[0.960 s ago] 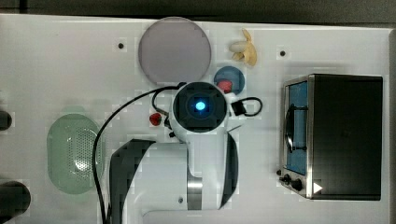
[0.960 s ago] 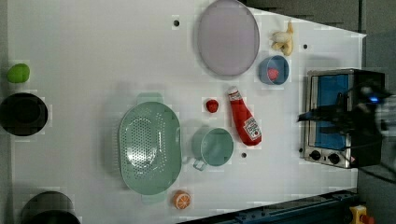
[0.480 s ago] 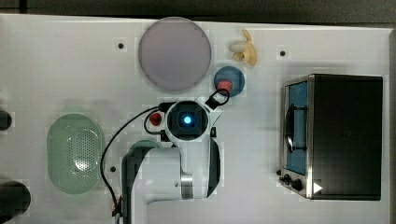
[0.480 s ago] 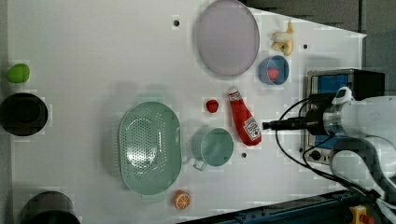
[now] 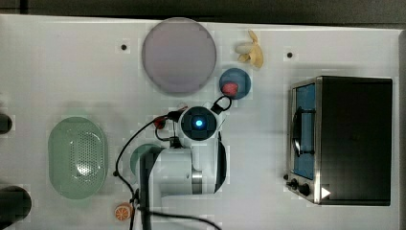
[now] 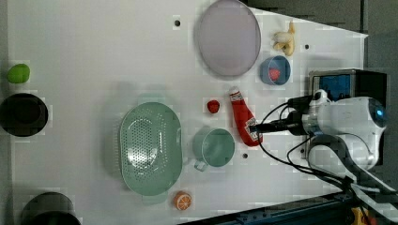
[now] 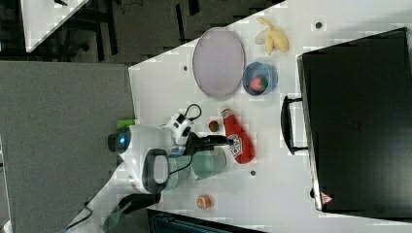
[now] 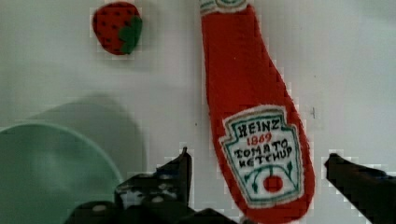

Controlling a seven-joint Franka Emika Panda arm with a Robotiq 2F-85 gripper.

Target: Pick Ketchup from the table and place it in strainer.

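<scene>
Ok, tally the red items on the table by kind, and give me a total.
Ketchup bottle: 1
Strawberry: 2, one loose, one in the blue bowl
Total: 3

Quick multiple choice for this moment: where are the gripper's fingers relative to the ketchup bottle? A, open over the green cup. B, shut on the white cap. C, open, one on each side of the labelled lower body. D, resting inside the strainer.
C: in the wrist view the gripper is open, with a finger on either side of the Ketchup at its label end, and the bottle lies flat on the table.
</scene>
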